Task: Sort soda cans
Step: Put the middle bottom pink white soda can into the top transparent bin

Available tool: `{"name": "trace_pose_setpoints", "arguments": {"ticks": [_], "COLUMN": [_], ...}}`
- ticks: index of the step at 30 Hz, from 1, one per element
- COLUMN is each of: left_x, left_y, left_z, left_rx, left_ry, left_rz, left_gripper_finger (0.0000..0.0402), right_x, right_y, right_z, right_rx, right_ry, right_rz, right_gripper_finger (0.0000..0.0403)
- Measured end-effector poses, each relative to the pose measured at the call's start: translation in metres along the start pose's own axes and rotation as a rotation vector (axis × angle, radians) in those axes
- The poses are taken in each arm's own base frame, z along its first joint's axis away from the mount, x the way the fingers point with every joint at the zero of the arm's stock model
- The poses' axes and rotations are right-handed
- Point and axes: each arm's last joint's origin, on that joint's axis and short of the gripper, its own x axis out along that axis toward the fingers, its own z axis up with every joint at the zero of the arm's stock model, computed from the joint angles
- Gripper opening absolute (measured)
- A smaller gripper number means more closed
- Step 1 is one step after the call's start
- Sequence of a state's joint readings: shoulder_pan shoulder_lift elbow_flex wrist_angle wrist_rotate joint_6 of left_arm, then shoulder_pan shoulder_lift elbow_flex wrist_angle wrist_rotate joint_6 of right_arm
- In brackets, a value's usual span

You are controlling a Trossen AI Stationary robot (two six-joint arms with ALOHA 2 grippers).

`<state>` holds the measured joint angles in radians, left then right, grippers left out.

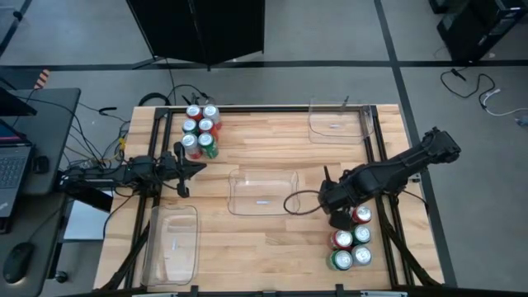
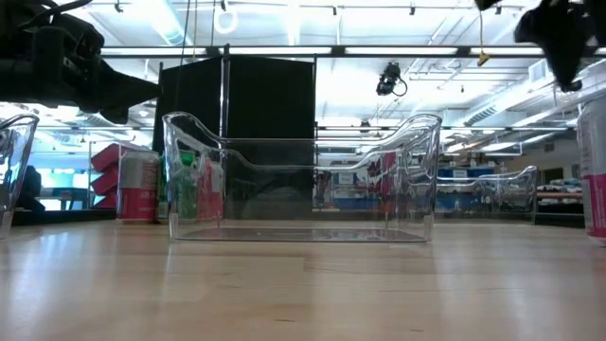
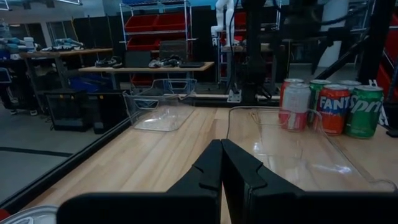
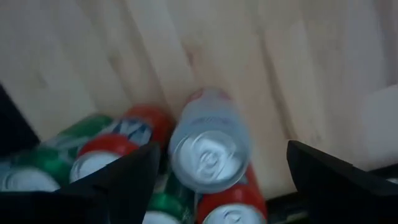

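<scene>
Several soda cans, red, green and silver-white, stand upright at the table's far left. A second cluster stands near the right front edge. My right gripper hangs over that cluster's far corner, pointing down and open. In the right wrist view its fingers stand wide on either side of an upright silver-white can below them, with a gap on each side. The high view hides this can under the gripper. My left gripper is shut with nothing in it, held level above the table's left side.
Three clear plastic bins stand on the table: one in the middle, one at the far right, one at the near left. Black rails run along the table's sides. Bare wood lies between the bins.
</scene>
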<state>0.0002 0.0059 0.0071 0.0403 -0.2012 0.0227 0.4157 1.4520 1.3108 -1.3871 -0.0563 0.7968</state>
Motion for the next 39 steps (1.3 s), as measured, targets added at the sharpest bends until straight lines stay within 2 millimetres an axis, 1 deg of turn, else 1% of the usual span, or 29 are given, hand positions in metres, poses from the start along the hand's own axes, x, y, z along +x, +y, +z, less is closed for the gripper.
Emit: {"name": "trace_pose_setpoints", "arguments": {"ticks": [6, 17, 26, 29, 34, 39], "left_x": [0.000, 0.000, 0.000, 0.000, 0.000, 0.000], "left_y": [0.000, 0.000, 0.000, 0.000, 0.000, 0.000], "left_z": [0.000, -0.001, -0.001, -0.001, -0.001, -0.001], "left_rx": [0.000, 0.000, 0.000, 0.000, 0.000, 0.000], "left_ry": [0.004, 0.006, 0.007, 0.007, 0.007, 0.007], "left_rz": [-0.004, -0.005, -0.004, -0.004, -0.005, -0.004], "left_gripper_finger": [0.0011, 0.0011, 0.0011, 0.0011, 0.0011, 0.0011], "right_x": [0.015, 0.043, 0.065, 0.069, 0.065, 0.063], "right_y": [0.003, -0.001, -0.004, -0.006, -0.014, -0.025], "right_z": [-0.011, -0.013, -0.013, -0.009, 0.010, 0.025], "right_rx": [-0.023, -0.020, -0.032, -0.055, -0.068, -0.066], "right_ry": [0.044, 0.059, 0.039, 0.012, -0.082, -0.120], "right_rz": [-0.044, -0.066, -0.058, -0.060, -0.060, -0.041], "right_gripper_finger": [0.0337, 0.0343, 0.0343, 0.0337, 0.0329, 0.0327]}}
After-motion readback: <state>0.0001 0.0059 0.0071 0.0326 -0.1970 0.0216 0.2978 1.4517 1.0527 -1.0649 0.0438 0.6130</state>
